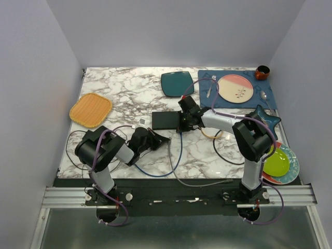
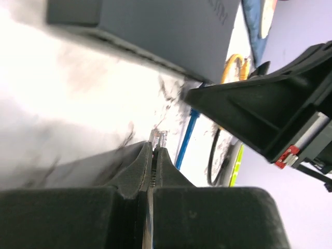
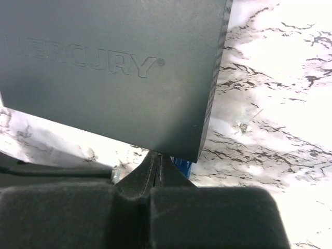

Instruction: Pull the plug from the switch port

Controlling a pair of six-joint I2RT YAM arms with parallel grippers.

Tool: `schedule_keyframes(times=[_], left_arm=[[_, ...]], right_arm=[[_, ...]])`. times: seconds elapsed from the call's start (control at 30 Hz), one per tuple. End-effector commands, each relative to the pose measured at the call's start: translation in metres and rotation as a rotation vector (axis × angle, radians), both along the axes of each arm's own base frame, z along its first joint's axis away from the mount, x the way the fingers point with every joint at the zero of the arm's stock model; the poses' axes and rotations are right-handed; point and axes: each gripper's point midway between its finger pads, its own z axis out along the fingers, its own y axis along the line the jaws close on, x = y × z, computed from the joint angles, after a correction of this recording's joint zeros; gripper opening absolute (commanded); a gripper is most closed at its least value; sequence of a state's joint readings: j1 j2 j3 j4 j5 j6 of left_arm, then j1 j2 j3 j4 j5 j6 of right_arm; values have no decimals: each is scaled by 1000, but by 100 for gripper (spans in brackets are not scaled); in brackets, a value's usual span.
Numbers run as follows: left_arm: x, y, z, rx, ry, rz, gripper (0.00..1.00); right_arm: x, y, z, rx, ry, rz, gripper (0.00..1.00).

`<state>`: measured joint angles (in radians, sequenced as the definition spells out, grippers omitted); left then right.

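Observation:
The switch (image 1: 165, 120) is a flat matte-black box in the middle of the marble table; it fills the top of the right wrist view (image 3: 114, 67) and of the left wrist view (image 2: 155, 31). My left gripper (image 1: 165, 139) is shut on a clear plug (image 2: 158, 139), held just in front of the switch and apart from it. A blue cable (image 1: 176, 155) loops from the left arm up to the switch's near right corner and also shows in the left wrist view (image 2: 187, 137). My right gripper (image 1: 182, 123) is shut, its tips (image 3: 157, 155) against the switch's edge.
A dark teal square plate (image 1: 177, 83) lies behind the switch. An orange woven mat (image 1: 91, 109) is at the left. A blue placemat (image 1: 205, 78) with a pink plate (image 1: 235, 88) is at the back right. A yellow cable (image 1: 218, 135), a black cable (image 1: 228, 153) and a green plate (image 1: 277, 162) lie at the right.

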<state>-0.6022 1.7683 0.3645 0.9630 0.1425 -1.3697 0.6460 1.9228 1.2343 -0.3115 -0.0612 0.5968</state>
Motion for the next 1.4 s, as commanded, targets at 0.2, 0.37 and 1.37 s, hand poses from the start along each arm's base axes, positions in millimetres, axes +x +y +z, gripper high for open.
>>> schedule_keyframes(times=[0.2, 0.37, 1.37], left_arm=[[18, 19, 96, 185, -263, 1, 0], [25, 22, 128, 242, -315, -3, 0], [17, 60, 159, 328, -313, 115, 63]], right_arm=[[-48, 11, 91, 266, -147, 207, 61], [-106, 32, 120, 393, -203, 410, 65], [-140, 33, 129, 239, -313, 373, 1]])
